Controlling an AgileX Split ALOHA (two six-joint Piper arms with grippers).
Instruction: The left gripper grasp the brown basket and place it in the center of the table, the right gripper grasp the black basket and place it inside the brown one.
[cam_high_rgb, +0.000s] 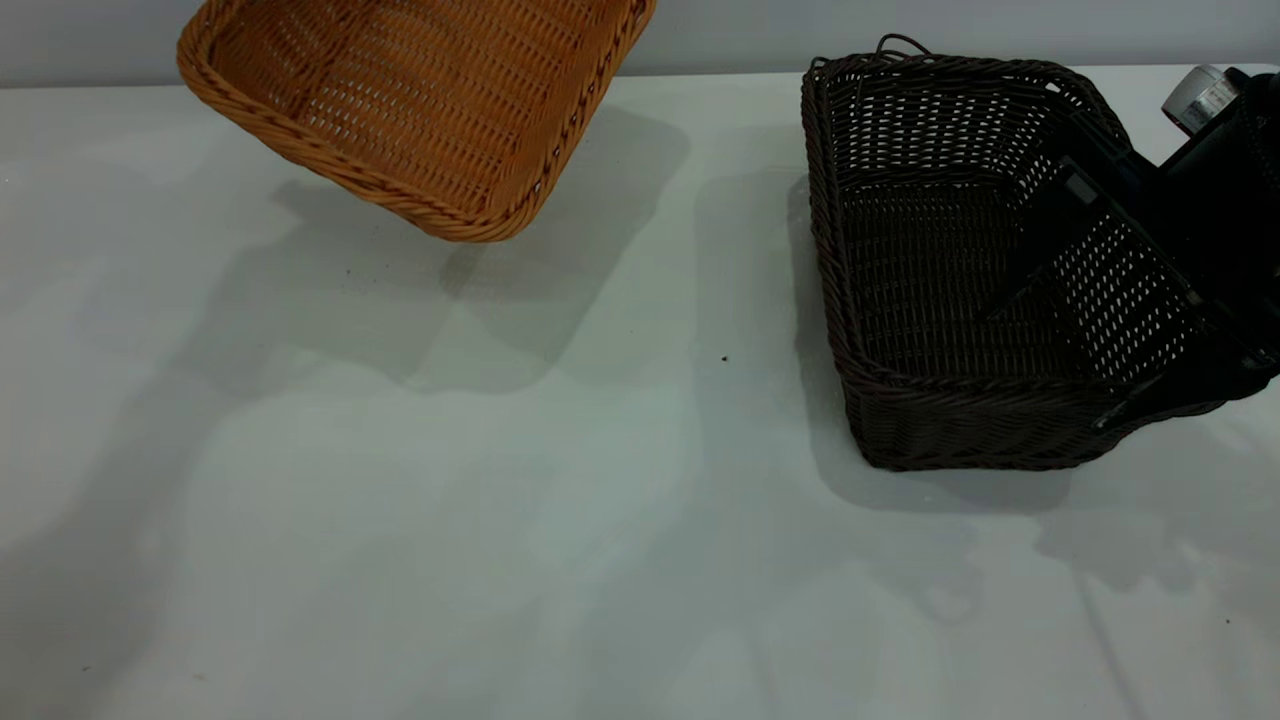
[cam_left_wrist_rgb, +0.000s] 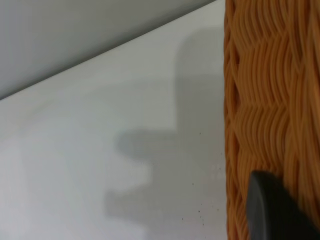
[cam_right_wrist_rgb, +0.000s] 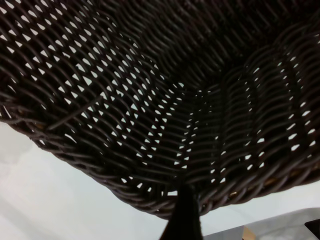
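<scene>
- The brown basket (cam_high_rgb: 420, 110) hangs tilted in the air above the far left part of the tabletop (cam_high_rgb: 500, 520), well apart from the black basket (cam_high_rgb: 960, 270); its shadow lies on the surface under it.
- The left tool (cam_left_wrist_rgb: 277, 210) shows only as one dark finger against the brown basket's woven wall in the left wrist view. It appears to be gripping that wall, since nothing else holds the basket up.
- The black basket sits on the tabletop at the right. The right tool (cam_high_rgb: 1120, 260) straddles its right-hand wall, one finger inside and one outside; it is not clamped yet.
- Risk: the brown basket is held by one wall only and tilted, so it could swing or slip out while being carried, or land on a corner and rock.
- Risk: if set down too near the black basket, the rims could knock together.
- Risk: the black basket looks similar in size, so nesting may jam on the brown rim unless it goes in level.
- Room: a broad bare stretch lies left of the black basket and toward the camera, open for setting down.
</scene>
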